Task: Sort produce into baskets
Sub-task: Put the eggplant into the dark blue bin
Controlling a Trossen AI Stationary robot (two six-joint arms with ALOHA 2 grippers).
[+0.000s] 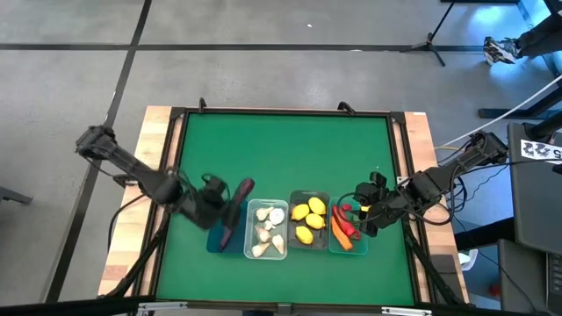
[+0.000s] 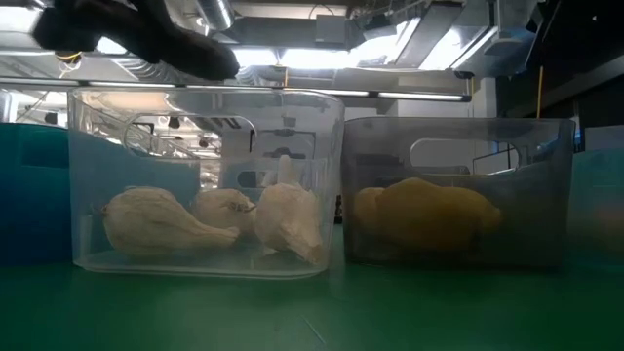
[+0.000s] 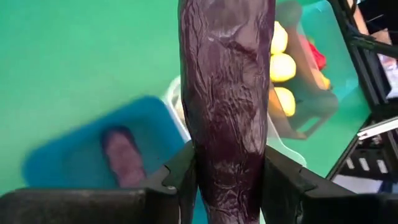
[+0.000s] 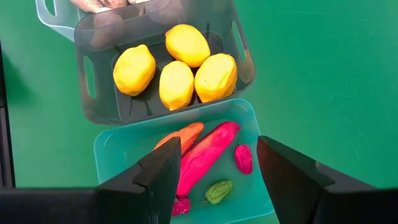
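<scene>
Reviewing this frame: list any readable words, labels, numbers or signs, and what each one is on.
No text can be read.
White tag on the dark equipment right of the table: black marker patterns and one small character, too small to read.
Baskets, produce and green table: no lettering visible.

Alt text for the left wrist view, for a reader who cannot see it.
The left gripper holds a dark purple eggplant between its fingers, above the blue basket, where another purple piece lies. Beyond are lemons in a grey basket.
</scene>
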